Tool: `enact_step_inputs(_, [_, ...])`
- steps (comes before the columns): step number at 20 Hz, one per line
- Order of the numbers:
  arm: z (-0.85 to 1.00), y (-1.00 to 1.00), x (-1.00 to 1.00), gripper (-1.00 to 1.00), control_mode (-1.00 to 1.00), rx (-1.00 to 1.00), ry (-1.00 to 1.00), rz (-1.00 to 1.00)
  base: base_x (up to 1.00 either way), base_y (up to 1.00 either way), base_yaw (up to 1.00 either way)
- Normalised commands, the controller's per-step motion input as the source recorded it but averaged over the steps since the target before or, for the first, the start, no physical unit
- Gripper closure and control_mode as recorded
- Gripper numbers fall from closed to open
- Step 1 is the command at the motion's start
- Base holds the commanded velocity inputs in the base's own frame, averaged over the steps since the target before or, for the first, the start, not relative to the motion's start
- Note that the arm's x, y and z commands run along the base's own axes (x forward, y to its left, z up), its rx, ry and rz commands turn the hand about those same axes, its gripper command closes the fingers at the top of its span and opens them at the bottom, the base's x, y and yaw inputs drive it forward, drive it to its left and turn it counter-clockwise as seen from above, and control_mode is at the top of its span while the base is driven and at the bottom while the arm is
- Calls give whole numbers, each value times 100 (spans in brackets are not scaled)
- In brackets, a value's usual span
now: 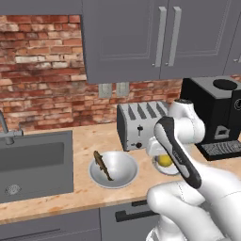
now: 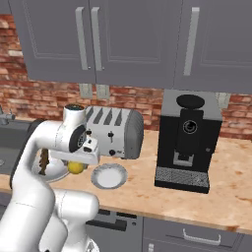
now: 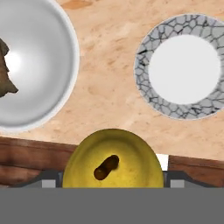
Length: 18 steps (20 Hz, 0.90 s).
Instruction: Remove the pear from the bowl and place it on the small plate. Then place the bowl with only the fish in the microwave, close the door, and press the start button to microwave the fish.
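Hand view shows the pear (image 3: pixel 111 164) clamped stem-up in the pincer (image 3: pixel 112 183), raised over the surface (image 3: pixel 109 83). The small plate (image 3: pixel 151 94) lies ahead and right of the pincer, the bowl (image 3: pixel 48 83) with the fish (image 3: pixel 5 72) ahead and left. Centre over the plate, lower, then release gently so the pear doesn't roll.

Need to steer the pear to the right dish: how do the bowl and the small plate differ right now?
The bowl is wider and deeper, with smooth plain light-grey walls; the small plate is narrower and flat, with a cracked-pattern grey rim around a white centre. The bowl holds the fish; the plate is bare. The pear sits between the gripper fingers, over neither dish. Both dishes are round and stand on the counter.
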Motion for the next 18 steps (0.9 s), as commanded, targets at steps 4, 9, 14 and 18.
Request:
enact_step_inputs(4, [-3,-96,4,100,-100,9,20,-7,0,0,0])
enact_step_inputs(9, [-21,-45,23,100,-100,2,25,-5,0,0,0])
enact_step_inputs(14, [-35,-5,28,100,-100,0,20,0,0,0,0])
enact_step_inputs(18, [-27,0,53,100,-100,0,8,-5,0,0,0])
